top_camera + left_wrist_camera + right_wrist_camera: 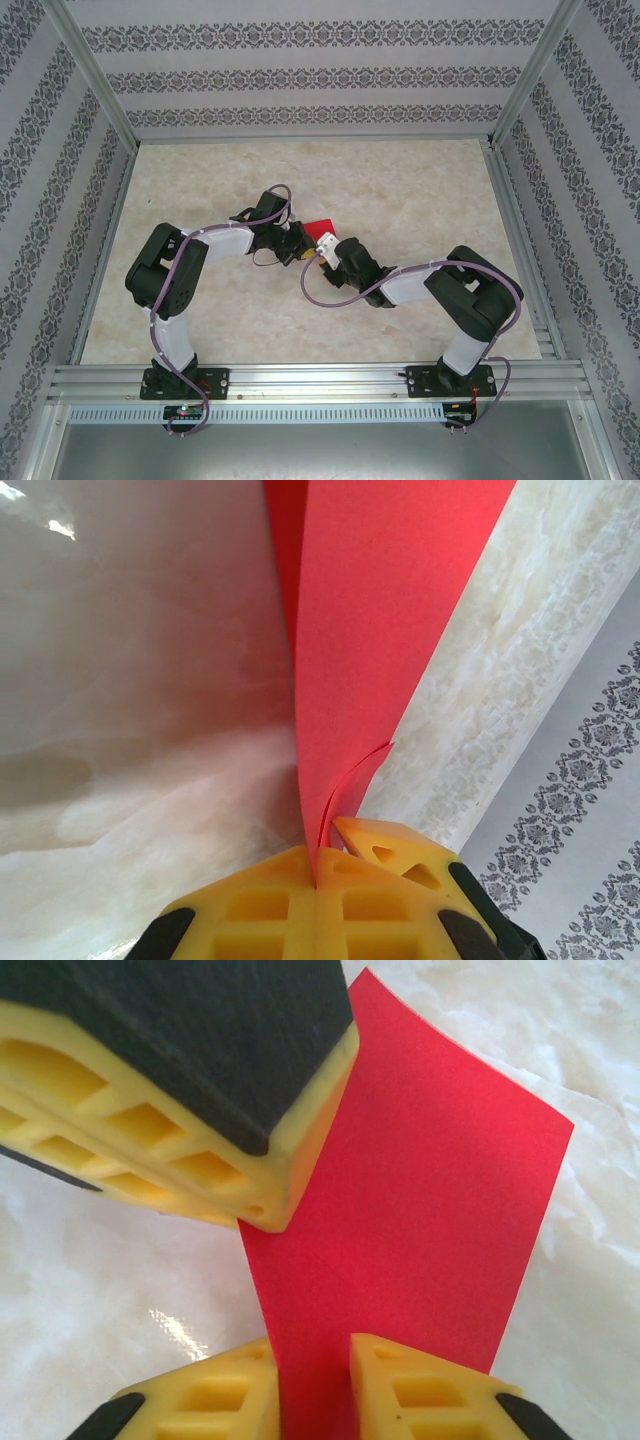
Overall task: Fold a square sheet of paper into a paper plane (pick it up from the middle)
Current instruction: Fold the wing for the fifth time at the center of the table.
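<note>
Square sheet of thin red paper [370,630], folded, clamped by left gripper [315,882]; right gripper [312,1395] straddles its edge, jaws apart. Advise closing squarely on the fold.

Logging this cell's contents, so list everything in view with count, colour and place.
sheet of paper: one, red, mid-table, between the two grippers
table: one, beige marble pattern, under everything
walls: three, white with grey patterned bands, around the table
frame rail: one, silver, near edge, bearing both arm bases
left gripper: one, yellow fingers, shut on the paper
right gripper: one, yellow fingers apart, paper between them
</note>
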`<action>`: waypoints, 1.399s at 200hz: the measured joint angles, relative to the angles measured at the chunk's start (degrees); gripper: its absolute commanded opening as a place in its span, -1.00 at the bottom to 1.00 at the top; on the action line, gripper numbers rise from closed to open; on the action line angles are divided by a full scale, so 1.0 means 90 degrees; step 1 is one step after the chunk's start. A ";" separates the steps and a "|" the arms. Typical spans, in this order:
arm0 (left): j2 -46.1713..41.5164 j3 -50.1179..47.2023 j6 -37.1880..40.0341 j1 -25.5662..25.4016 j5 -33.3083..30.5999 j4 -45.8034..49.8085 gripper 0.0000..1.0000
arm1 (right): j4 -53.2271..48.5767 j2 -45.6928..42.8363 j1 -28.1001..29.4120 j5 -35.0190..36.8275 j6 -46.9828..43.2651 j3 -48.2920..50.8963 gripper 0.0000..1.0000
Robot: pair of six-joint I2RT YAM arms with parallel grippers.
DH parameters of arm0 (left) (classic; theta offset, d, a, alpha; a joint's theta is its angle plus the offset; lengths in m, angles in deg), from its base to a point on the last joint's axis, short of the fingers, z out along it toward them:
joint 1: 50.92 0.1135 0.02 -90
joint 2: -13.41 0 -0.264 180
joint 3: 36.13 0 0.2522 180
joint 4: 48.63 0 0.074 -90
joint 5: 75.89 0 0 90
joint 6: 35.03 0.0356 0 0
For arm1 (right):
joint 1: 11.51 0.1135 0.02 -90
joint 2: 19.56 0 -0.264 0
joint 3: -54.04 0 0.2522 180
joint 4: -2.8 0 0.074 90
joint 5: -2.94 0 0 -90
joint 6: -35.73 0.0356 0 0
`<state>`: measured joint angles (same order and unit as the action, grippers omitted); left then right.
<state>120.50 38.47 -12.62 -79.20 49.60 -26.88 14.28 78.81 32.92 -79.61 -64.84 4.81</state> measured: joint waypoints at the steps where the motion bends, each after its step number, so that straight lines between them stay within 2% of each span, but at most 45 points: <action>1: -0.0002 0.0000 0.0000 0.0000 0.0000 0.0002 -0.93 | 0.0002 0.0000 0.0000 0.0000 0.0007 0.0000 -0.66; 20: -0.0019 0.0012 0.0002 0.0002 0.0000 0.0046 -0.80 | 0.0024 0.0000 -0.0007 -0.0029 0.0012 0.0000 -0.80; 52: -0.0163 0.0068 0.0129 0.0063 -0.0005 0.0197 -0.24 | 0.0058 -0.0007 -0.0146 -0.0308 0.0185 0.0007 -0.93; 63: -0.0284 0.0073 0.0211 0.0143 -0.0007 0.0274 -0.10 | 0.0058 -0.0049 -0.0260 -0.0481 0.0328 0.0036 -0.94; 101: -0.0719 0.0080 0.0432 0.0493 -0.0097 0.0444 0.19 | 0.0078 -0.0347 -0.0673 -0.1273 0.0971 0.0163 -0.96; 140: -0.1054 -0.0117 0.0551 0.0597 -0.0165 0.0311 0.20 | 0.0374 -0.0398 -0.0971 -0.2183 0.1868 0.0267 -0.99; 209: -0.1100 -0.1173 0.0578 0.0583 -0.0061 -0.0699 -0.01 | 0.1435 0.0148 -0.1413 -0.3572 0.3874 0.0376 -1.00; 280: -0.1003 -0.1200 0.0578 0.0410 0.0029 -0.1345 -0.14 | 0.1583 0.0469 -0.1411 -0.3917 0.4935 0.0376 -1.00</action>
<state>111.48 27.67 -7.42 -75.50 49.86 -38.99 28.53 83.03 20.22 -114.87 -20.43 8.20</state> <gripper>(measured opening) 0.435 0.046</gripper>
